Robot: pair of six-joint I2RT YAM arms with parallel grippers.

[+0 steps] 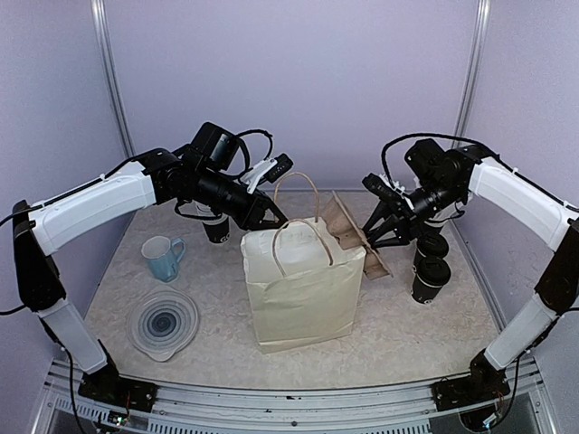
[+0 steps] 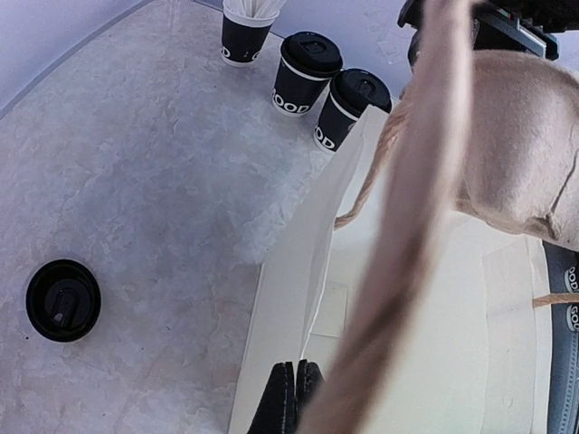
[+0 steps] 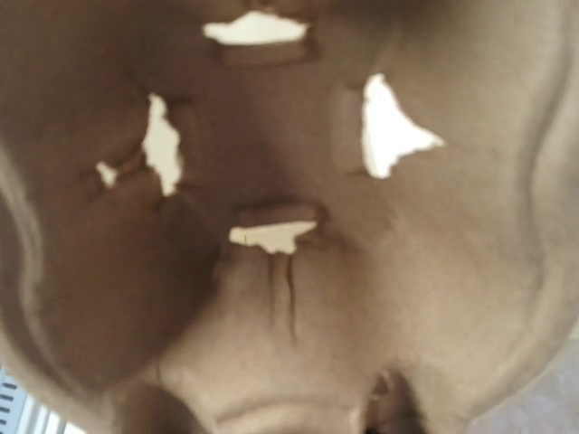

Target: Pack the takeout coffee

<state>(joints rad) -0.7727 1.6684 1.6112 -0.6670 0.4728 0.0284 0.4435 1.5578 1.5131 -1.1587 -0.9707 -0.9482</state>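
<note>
A cream paper bag (image 1: 303,294) with brown handles stands open mid-table. My left gripper (image 1: 271,217) is shut on the bag's back-left rim; in the left wrist view its fingertips (image 2: 295,398) pinch the bag's edge (image 2: 289,271). My right gripper (image 1: 369,237) is shut on the brown pulp carrier tray (image 1: 348,231), held tilted at the bag's right rim. The tray (image 3: 289,271) fills the right wrist view and hides the fingers. Two lidded black cups (image 1: 432,246) (image 1: 431,278) stand right of the bag and also show in the left wrist view (image 2: 308,70) (image 2: 350,108). A third lidded cup (image 1: 217,228) (image 2: 61,300) stands under the left arm.
A blue mug (image 1: 163,258) and a clear round lid (image 1: 163,323) lie front left. A black cup of white straws (image 2: 246,32) stands beyond the two cups. A blurred bag handle (image 2: 416,226) crosses the left wrist view. Walls close in on the back and sides.
</note>
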